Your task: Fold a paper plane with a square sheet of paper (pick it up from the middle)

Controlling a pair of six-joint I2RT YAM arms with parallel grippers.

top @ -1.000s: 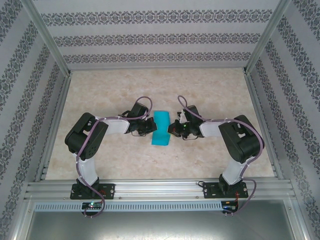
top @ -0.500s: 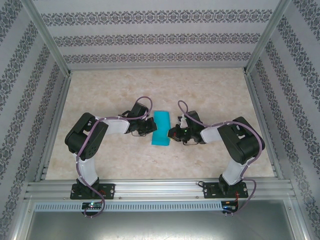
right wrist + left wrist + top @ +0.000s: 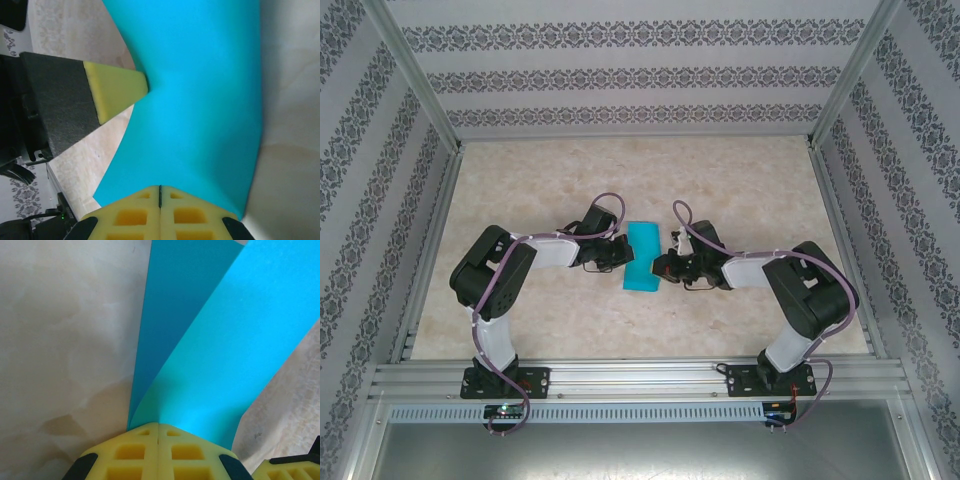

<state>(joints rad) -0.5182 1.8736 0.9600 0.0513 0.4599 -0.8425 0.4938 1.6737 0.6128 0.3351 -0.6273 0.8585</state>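
Note:
The square sheet of paper (image 3: 642, 258) is teal-blue and bent over into a narrow strip at the table's middle. My left gripper (image 3: 623, 255) is shut on its left edge, and my right gripper (image 3: 662, 268) is shut on its right edge. In the left wrist view the yellow fingertips (image 3: 158, 425) meet with the sheet (image 3: 225, 340) rising from them in two layers, one darker. In the right wrist view my right gripper (image 3: 160, 187) pinches the sheet (image 3: 200, 100), and the left gripper's yellow fingertip (image 3: 112, 87) touches its far edge. The paper plane is out of view.
The marble-look table (image 3: 520, 190) is enclosed by patterned walls (image 3: 640, 70) at the back and on both sides. An aluminium rail (image 3: 640, 378) carrying both arm bases runs along the near edge.
My right arm's elbow has swung outward to the right and its gripper has shifted slightly left and nearer along the sheet's edge. The left arm and the sheet have barely moved.

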